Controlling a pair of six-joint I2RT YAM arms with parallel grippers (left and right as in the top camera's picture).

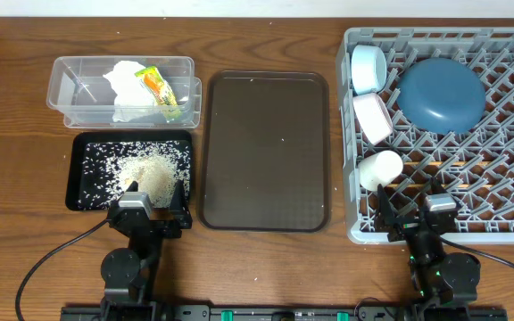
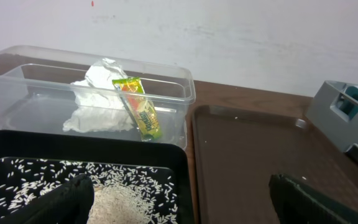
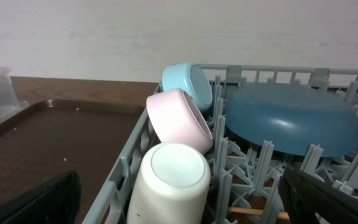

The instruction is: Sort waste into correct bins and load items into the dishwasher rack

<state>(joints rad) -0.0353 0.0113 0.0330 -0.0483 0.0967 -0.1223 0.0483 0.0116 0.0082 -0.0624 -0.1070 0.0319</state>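
The clear tub [image 1: 78, 89] holds the crumpled tissue [image 1: 128, 85] and the snack wrapper [image 1: 161, 92]; both also show in the left wrist view, tissue [image 2: 98, 102] and wrapper [image 2: 138, 106]. The black tray [image 1: 83, 169] holds the rice [image 1: 145, 174]. The grey rack [image 1: 507, 223] holds the dark blue plate [image 1: 442, 94], light blue bowl [image 1: 368, 69], light pink bowl [image 1: 373, 118] and white cup [image 1: 380, 169]. A chopstick [image 3: 253, 213] lies low in the rack. My left gripper [image 1: 150, 209] is open at the black tray's near edge. My right gripper [image 1: 418, 214] is open at the rack's near left corner.
A large dark brown serving tray [image 1: 264, 147] lies between the bins and the rack, with a few stray rice grains on it. Bare wooden table surrounds everything. Both arm bases sit at the table's front edge.
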